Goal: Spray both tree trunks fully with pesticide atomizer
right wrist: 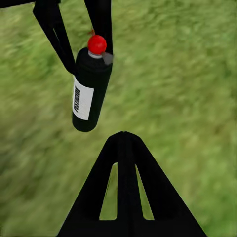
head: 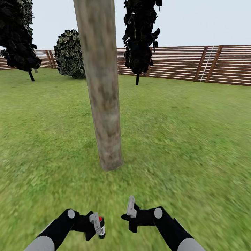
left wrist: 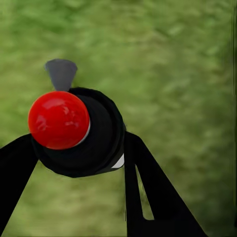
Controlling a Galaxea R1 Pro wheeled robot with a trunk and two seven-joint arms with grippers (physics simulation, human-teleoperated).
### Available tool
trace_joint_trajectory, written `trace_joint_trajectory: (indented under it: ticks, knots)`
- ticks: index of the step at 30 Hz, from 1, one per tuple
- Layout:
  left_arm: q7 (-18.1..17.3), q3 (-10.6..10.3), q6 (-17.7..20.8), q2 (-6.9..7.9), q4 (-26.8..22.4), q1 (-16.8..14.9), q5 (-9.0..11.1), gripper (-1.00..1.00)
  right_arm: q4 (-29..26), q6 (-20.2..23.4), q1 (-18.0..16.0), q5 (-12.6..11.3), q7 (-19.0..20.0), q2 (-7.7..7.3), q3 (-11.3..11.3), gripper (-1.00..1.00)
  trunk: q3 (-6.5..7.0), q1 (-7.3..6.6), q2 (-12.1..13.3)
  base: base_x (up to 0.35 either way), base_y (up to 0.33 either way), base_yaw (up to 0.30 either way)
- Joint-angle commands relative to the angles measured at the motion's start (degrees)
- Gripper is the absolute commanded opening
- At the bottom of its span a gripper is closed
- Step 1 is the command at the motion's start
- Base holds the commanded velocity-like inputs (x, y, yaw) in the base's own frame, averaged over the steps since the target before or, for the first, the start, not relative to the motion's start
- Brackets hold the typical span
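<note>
The left gripper [head: 94, 226] is pinched on the pesticide atomizer [head: 101, 227], its 2 fingers [left wrist: 148, 197] clamped on the dark body so the red cap [left wrist: 58, 120] and grey nozzle [left wrist: 61, 73] stay free, probably for spraying. The right gripper [head: 129, 211] carries nothing, its fingers pressed together. Both hang low over the floor [head: 181, 146], and 1 tree trunk [head: 103, 97] stands just ahead, well short of the fence [head: 223, 64], likely the first target.
</note>
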Motion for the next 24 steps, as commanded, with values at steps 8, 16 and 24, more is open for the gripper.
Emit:
trace_joint_trajectory:
  ticks: [8, 16, 24]
  knots:
    - [-0.2, 0.1, -0.6, -1.61, -0.1, -0.1, -3.1, -1.0, -0.2, -0.3, 0.0, 0.6, 0.0, 0.5, 0.0, -1.0, -0.05, -0.01, 0.0, 0.0, 0.0, 0.0]
    - [-0.4, 0.1, -1.0, -2.2, -0.1, -0.1, -3.2, -1.0, -0.2, -0.4, -0.1, 0.6, 0.0, 0.52, 0.0, -1.0, -0.05, -0.01, 0.0, 0.0, 0.0, 0.0]
    - [-4.4, 0.2, -1.3, -3.46, -0.2, -0.1, -3.2, -1.0, -0.2, -0.4, 0.0, 0.7, 0.0, 0.52, -0.1, -1.0, -0.05, -0.01, 0.0, 0.0, 0.0, 0.0]
